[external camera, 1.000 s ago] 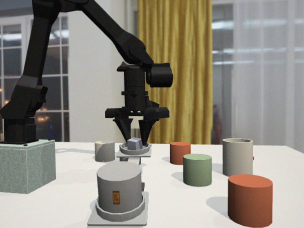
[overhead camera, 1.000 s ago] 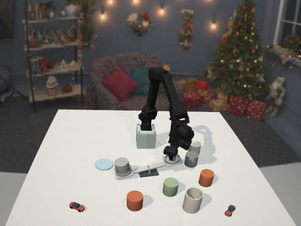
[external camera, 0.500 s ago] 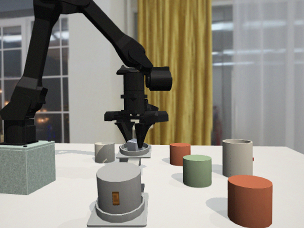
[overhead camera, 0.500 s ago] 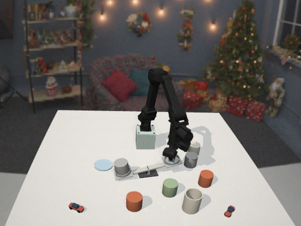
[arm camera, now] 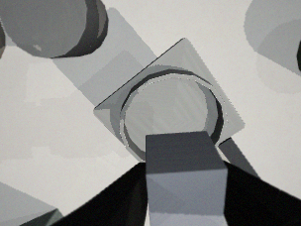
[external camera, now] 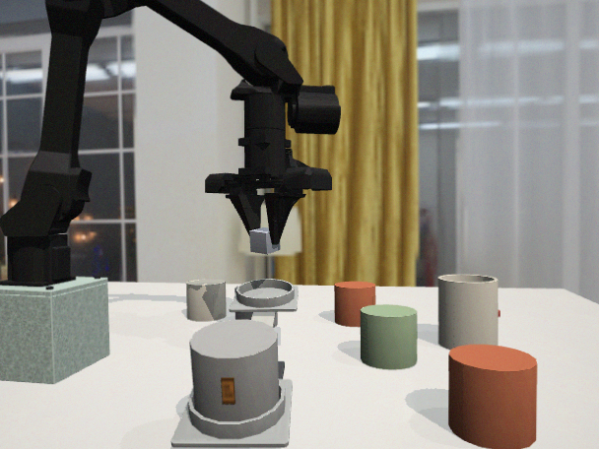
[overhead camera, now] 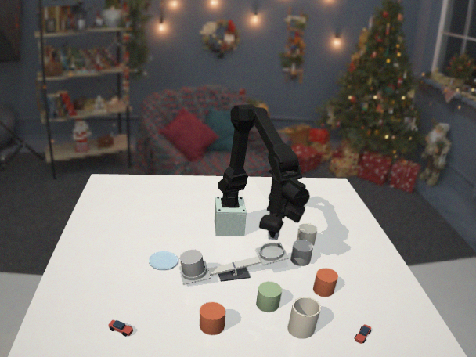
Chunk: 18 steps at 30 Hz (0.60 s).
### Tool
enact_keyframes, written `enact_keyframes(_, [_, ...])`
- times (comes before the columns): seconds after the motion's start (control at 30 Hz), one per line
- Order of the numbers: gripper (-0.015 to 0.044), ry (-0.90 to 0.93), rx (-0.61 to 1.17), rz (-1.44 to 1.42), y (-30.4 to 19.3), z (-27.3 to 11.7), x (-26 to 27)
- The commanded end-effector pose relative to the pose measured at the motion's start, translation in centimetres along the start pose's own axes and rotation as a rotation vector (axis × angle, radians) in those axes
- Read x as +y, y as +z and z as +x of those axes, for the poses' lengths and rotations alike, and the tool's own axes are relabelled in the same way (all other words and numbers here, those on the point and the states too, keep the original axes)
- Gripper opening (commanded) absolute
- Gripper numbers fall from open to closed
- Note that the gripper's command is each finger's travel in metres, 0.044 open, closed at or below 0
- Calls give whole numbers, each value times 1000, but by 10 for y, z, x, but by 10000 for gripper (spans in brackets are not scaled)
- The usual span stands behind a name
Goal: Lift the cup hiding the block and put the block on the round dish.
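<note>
My gripper is shut on the small grey-blue block and holds it above the balance's raised right pan. That pan holds nothing. One grey cup stands on the lowered left end of the balance. The other grey cup stands on the table just right of the raised pan; it is mostly hidden in the exterior view. The pale blue round dish lies left of the balance with nothing on it.
A beige cylinder stands behind the off-balance cup. In front are a green cylinder, two orange cylinders, a tall beige cup and two toy cars.
</note>
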<state>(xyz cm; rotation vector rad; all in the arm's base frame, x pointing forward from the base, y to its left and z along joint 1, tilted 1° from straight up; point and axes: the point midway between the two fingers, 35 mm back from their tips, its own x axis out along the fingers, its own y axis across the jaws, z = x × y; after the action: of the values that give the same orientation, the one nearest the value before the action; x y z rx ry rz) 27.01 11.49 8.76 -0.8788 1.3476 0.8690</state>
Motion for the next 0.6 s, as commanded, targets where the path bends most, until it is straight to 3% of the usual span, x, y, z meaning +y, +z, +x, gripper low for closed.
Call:
enact_keyframes(0.0, [0,-5,-9,-5,-1,-24,1])
enact_keyframes(0.57, [0,-22,-11,0,-41,-12,-51])
